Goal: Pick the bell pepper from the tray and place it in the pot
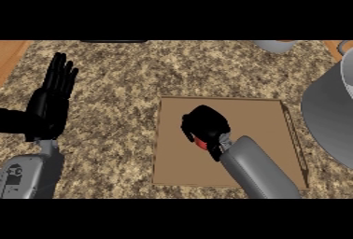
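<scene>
A flat brown tray (262, 112) lies on the speckled counter, right of centre. Over its middle my right hand (205, 122) curls downward around a red bell pepper (200, 143), of which only a small red patch shows beneath the fingers. A large grey pot (331, 116) stands at the right edge, partly cut off by the view, just beyond the tray's right rim. My left hand (52, 98) rests open at the left, fingers straight and pointing up, well away from the tray.
A grey round object (276, 45) sits at the back edge, right of centre. A dark strip (114, 41) shows at the back left. Wooden surface borders the counter at the far left (10, 56).
</scene>
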`<state>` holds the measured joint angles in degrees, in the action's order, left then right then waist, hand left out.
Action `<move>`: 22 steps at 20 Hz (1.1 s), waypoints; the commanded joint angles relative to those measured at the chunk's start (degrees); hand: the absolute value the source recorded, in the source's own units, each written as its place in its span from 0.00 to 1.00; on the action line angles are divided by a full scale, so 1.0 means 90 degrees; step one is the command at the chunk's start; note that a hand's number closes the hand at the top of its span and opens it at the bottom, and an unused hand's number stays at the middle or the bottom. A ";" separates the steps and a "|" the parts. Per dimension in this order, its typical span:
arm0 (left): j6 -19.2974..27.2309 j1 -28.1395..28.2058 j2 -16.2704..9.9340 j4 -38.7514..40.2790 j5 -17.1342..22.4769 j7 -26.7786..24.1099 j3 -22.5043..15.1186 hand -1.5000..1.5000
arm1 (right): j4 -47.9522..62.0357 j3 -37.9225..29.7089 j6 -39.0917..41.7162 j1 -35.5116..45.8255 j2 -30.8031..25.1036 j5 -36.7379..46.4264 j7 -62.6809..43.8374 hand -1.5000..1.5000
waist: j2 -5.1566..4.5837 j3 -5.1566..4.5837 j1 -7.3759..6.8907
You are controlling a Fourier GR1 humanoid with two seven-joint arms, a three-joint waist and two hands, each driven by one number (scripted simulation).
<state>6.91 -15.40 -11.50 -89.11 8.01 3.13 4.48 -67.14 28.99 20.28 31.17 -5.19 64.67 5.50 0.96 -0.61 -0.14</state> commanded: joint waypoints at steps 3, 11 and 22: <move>-0.0212 -0.0019 0.0006 0.0397 0.0127 -0.0476 0.0263 0.50 | 0.0577 -0.0115 -0.0472 0.0146 0.0536 0.0407 -0.0132 1.00 | -0.0119 0.0066 -0.0014; -0.0048 0.0225 -0.0026 -0.0120 0.0048 0.0030 0.0224 0.50 | -0.3159 0.0698 -0.0227 -0.2120 0.0023 0.0551 -0.0691 1.00 | -0.0026 0.0067 0.0214; -0.0117 0.0429 -0.0236 -0.0224 0.0078 0.0035 0.0414 0.50 | -0.7556 0.0732 -0.1640 -0.5549 -0.1430 0.0684 -0.1250 1.00 | 0.0021 0.0071 0.0495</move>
<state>6.37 -11.83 -13.16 -90.14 8.39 3.07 8.07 -122.14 38.49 8.66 -10.95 -14.09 70.16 -3.00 1.26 -0.01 4.27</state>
